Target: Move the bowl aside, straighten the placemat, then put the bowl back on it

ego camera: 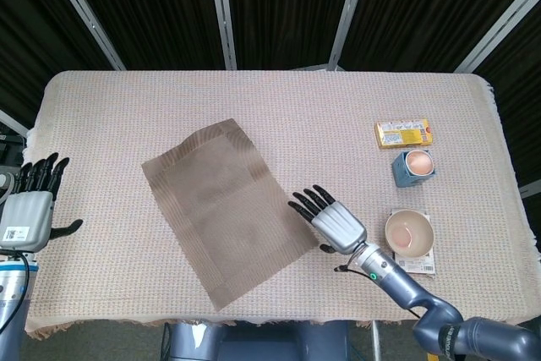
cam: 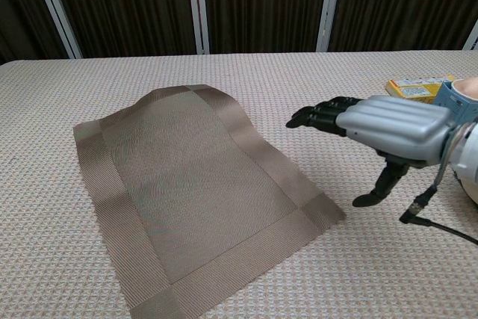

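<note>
The brown placemat (ego camera: 226,207) (cam: 196,192) lies skewed on the tablecloth, left of centre, with its far edge humped up. The cream bowl (ego camera: 410,232) sits off the mat at the right, on a small flat item. My right hand (ego camera: 331,221) (cam: 377,125) hovers open, palm down, just right of the mat's near right corner, holding nothing. My left hand (ego camera: 31,204) hangs open at the table's left edge, away from the mat; it does not show in the chest view.
A yellow box (ego camera: 405,133) (cam: 415,89) and a blue cup (ego camera: 413,166) (cam: 453,110) stand at the right, behind the bowl. The woven tablecloth (ego camera: 279,107) covers the whole table. A dark cable (cam: 441,228) trails from the right wrist.
</note>
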{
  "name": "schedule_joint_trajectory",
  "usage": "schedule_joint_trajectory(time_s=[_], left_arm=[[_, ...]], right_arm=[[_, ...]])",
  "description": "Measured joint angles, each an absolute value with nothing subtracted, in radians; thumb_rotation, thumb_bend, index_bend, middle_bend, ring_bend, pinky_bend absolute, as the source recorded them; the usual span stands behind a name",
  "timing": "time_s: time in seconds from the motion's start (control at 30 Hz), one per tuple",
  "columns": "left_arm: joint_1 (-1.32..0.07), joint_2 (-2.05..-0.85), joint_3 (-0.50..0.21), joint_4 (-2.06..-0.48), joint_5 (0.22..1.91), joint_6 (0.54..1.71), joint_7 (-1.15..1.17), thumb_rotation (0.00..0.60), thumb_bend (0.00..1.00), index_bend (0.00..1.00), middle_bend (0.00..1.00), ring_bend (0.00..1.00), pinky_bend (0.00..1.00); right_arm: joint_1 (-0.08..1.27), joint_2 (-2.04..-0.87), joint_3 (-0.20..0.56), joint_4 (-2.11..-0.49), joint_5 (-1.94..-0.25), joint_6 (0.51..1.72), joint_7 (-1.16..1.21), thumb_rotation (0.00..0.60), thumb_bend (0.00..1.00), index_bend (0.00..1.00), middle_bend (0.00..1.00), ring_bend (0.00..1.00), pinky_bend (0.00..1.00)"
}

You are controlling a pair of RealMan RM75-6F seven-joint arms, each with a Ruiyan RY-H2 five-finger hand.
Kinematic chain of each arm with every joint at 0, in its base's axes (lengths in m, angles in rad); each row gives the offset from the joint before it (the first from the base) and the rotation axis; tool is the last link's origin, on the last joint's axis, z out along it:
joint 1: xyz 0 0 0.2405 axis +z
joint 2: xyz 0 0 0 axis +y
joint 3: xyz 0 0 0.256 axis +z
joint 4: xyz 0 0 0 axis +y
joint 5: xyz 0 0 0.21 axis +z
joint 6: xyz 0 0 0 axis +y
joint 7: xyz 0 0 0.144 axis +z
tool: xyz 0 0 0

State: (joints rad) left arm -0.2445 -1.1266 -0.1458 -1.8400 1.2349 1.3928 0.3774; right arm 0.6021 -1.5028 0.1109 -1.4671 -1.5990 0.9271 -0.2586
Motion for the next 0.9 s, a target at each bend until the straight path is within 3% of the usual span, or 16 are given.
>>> schedule_joint_trajectory(time_s=[0.9], left_arm=[[-0.252,-1.128,-0.138,-1.836,1.240,1.384,0.360,0.600,0.00,0.00,0.00,0.00,0.00]], right_arm=[[0.640,-1.646,0.037,-1.293,-1.626,0.960,-0.296,0.600,0.00,0.03,0.00,0.00,0.00]])
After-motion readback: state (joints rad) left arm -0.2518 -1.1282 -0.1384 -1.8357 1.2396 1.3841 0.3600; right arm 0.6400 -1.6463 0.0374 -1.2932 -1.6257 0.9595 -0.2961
